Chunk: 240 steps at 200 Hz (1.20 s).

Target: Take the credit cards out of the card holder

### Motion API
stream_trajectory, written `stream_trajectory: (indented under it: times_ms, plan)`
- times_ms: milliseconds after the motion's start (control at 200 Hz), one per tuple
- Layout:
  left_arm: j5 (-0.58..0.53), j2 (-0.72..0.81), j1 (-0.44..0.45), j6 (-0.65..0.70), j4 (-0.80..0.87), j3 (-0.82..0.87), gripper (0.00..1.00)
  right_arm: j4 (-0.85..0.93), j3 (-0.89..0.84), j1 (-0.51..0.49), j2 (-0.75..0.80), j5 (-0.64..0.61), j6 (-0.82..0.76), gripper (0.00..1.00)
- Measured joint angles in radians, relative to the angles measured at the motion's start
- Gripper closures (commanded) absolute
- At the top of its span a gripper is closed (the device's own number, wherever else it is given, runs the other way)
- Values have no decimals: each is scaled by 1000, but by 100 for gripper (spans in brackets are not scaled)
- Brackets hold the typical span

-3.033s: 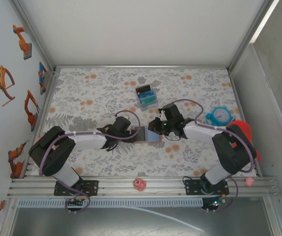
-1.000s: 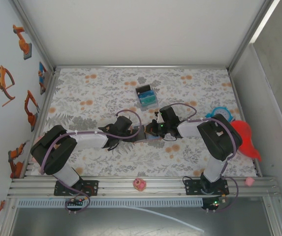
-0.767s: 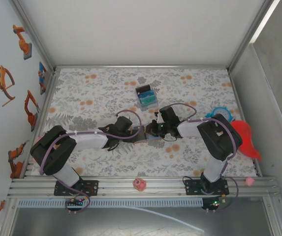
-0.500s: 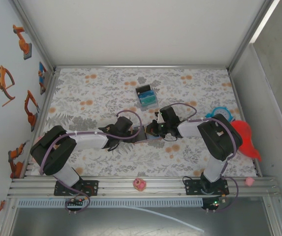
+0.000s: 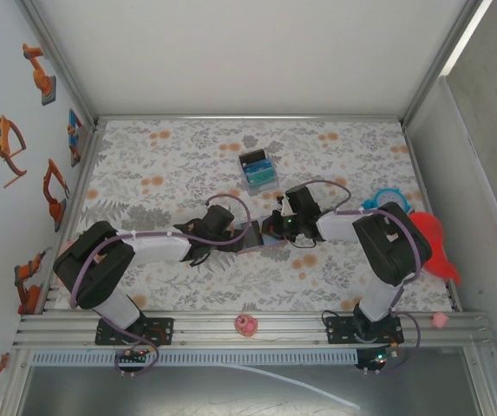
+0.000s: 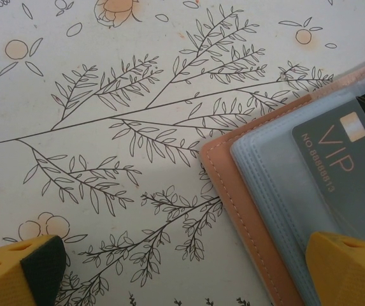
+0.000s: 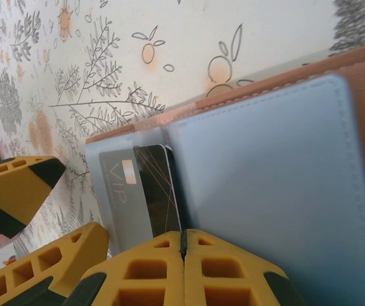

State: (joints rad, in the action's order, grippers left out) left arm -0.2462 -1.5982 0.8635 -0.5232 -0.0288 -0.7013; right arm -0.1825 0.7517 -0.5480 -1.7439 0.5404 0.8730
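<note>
The tan card holder (image 5: 250,236) lies open on the flowered cloth between my two grippers. In the left wrist view its brown stitched edge (image 6: 233,191) frames clear sleeves, and a dark grey credit card (image 6: 341,172) marked VIP sticks partly out of one. My left gripper (image 5: 236,232) is open wide (image 6: 182,274), with one finger (image 6: 348,268) over the holder's corner. My right gripper (image 5: 274,227) is shut (image 7: 182,245), its tips at the near end of the credit card (image 7: 141,191), beside the raised blue-grey flap (image 7: 265,178). Whether the tips pinch the card is unclear.
A small clear box (image 5: 258,169) with black, blue and teal contents stands behind the holder. A teal clock (image 5: 389,204) and a red object (image 5: 434,247) sit at the right. A pink toy (image 5: 246,325) rests on the front rail.
My right gripper came left to the card holder, then over the last half second drew back slightly to the right, staying shut. The left arm has held still and open.
</note>
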Motion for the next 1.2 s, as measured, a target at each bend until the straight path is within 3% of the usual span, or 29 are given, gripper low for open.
stream_trajectory:
  times_ms: [215,285,426,1037,1202]
  plan:
    - [0,-2,0,5,10,-7,3,18,0,3,8,-9,-8,100]
    - [-1,-9,0,13,16,-18,3,17,0,3,8,-6,-6,87]
    - [-8,-30,-1,39,18,-41,3,0,0,3,8,1,6,77]
    - [-16,-42,-17,106,21,-56,3,-142,-33,14,-27,48,64,75]
    - [-15,-43,-20,114,21,-58,3,-219,-58,15,-39,69,91,81]
